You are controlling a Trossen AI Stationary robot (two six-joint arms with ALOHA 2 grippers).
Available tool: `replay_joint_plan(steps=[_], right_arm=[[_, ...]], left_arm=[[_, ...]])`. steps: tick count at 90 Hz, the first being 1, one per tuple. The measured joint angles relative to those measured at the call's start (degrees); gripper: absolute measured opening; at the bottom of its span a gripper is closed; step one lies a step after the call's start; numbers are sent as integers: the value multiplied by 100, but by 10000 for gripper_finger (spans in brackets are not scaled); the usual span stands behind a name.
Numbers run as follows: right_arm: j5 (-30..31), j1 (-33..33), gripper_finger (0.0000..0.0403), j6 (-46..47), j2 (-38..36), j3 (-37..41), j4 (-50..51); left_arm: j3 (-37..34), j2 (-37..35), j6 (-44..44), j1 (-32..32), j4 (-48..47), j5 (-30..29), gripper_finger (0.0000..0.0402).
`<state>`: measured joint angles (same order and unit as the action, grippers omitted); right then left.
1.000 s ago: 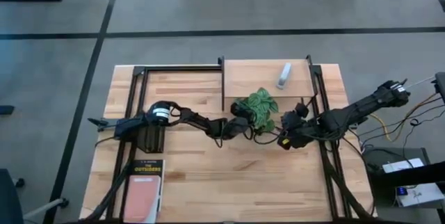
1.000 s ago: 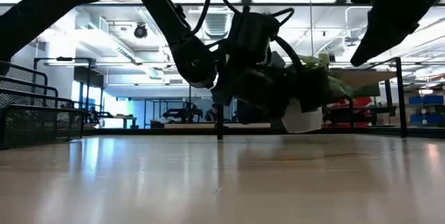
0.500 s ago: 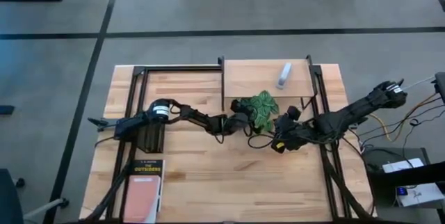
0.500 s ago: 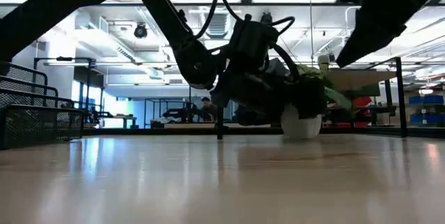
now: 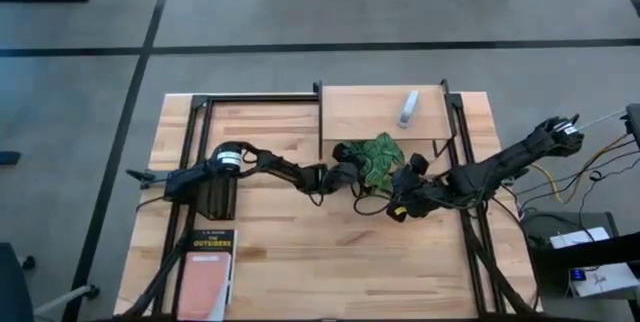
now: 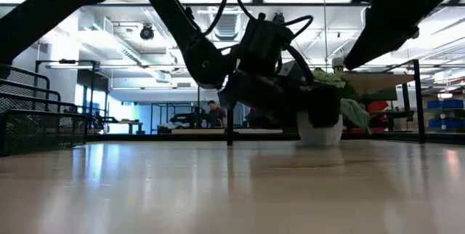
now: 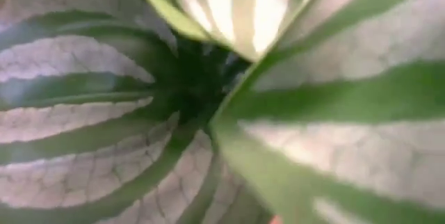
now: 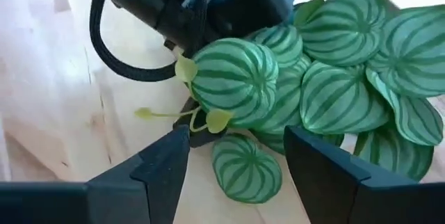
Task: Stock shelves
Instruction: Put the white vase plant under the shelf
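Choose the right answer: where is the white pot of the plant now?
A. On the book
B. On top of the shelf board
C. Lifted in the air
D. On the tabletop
D: in the low view the white pot stands with its base on the tabletop, by the left hand.

Left hand (image 5: pixel 352 174) behind plant (image 5: pixel 379 154) leaves

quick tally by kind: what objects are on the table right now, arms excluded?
Potted plant: 1, in a white pot, on the tabletop in front of the shelf
Riser shelf: 1
Small grey-white item lying on the shelf: 1
Book: 1, near the front left corner
Black wire rack: 1, at the left edge
Total: 5
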<state>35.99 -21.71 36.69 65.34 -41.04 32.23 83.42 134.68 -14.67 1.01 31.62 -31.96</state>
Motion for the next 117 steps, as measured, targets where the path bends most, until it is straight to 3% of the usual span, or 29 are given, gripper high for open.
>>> replay_joint_plan(steps=[54,93,117], right_arm=[[-132,-39,203,585,135,85,-12],[-515,-68,173,638,1231,101,-752],[-296,-66,127,1347,1876,98,-763]], left_arm=[[6,-311,8,-96,-1914,667,355],[-18,-815,159,-96,-3482,1059,355],[-18,-933,-134,-257,-4090,1084,355]])
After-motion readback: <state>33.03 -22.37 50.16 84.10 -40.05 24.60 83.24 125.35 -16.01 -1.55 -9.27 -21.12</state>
